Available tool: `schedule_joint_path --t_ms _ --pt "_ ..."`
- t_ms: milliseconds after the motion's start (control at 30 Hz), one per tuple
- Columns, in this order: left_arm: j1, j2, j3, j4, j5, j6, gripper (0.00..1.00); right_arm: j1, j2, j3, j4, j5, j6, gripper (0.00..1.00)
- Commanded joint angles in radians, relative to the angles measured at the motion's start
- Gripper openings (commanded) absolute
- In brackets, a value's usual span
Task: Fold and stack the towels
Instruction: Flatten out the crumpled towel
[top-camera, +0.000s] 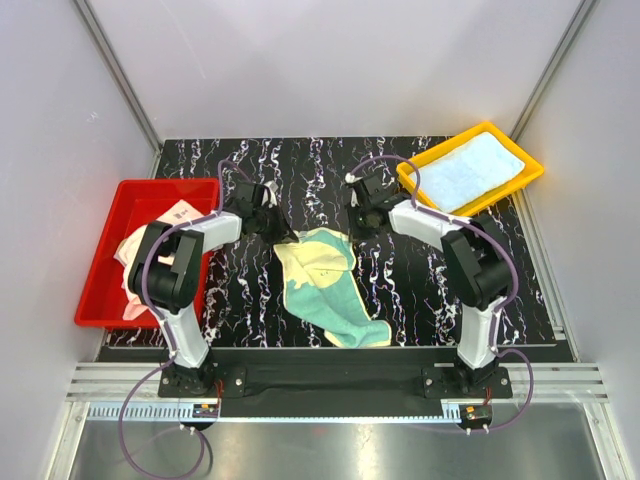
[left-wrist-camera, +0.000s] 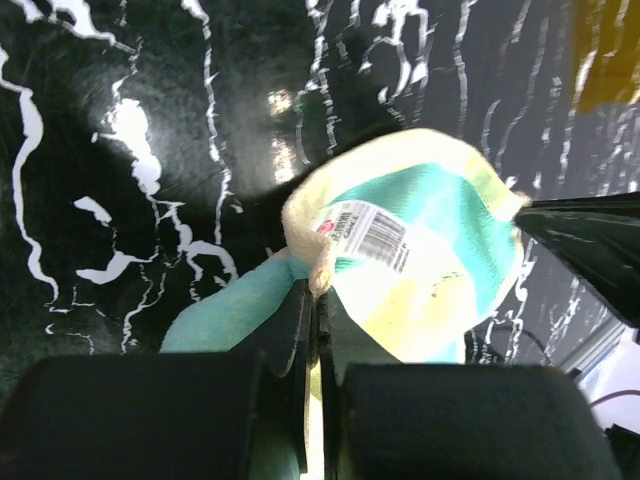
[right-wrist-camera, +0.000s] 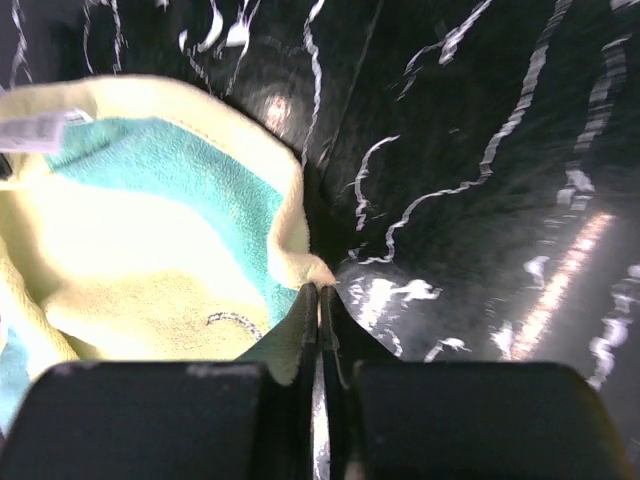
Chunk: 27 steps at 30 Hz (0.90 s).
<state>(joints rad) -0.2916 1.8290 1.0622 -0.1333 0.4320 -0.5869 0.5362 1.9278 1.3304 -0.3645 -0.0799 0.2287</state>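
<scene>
Towel (top-camera: 325, 285), yellow-green and teal, crumpled mid-table between the arms, far edge held by both grippers. Left gripper (left-wrist-camera: 315, 292) angled inward from the red tray (top-camera: 105, 292) side, jaws pinched on the hem near a barcode label (left-wrist-camera: 366, 234). Right gripper (right-wrist-camera: 318, 296) mirrored, clamped on the opposite corner. Light blue towel (top-camera: 465, 172) flat in yellow tray (top-camera: 505, 192). Pinkish cloths (top-camera: 135, 262) partly hidden behind left arm, hard to count.

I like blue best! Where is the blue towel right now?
In the top view, the blue towel lies inside the yellow tray at the table's far right corner, just past the right arm.
</scene>
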Motion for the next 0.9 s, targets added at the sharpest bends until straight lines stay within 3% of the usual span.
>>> schedule_joint_path --t_ms 0,167,233,433,633,867 --pt "0.003 0.004 0.013 0.017 -0.019 0.025 0.00 -0.010 0.020 0.023 0.056 -0.084 0.000 0.07" --pt "0.003 0.007 0.033 -0.005 -0.035 0.035 0.00 -0.024 0.045 0.021 0.081 -0.138 0.018 0.23" --pt "0.002 0.006 0.035 -0.003 -0.038 0.033 0.00 -0.024 0.049 0.021 0.082 -0.146 0.018 0.35" --pt "0.003 0.007 0.027 -0.003 -0.044 0.033 0.00 -0.028 0.039 0.003 0.098 -0.185 0.031 0.52" --pt "0.002 0.006 0.024 -0.005 -0.049 0.030 0.00 -0.030 0.028 -0.010 0.122 -0.228 0.038 0.52" --pt "0.003 0.000 0.031 -0.014 -0.056 0.032 0.00 -0.031 0.023 -0.005 0.101 -0.183 0.040 0.40"
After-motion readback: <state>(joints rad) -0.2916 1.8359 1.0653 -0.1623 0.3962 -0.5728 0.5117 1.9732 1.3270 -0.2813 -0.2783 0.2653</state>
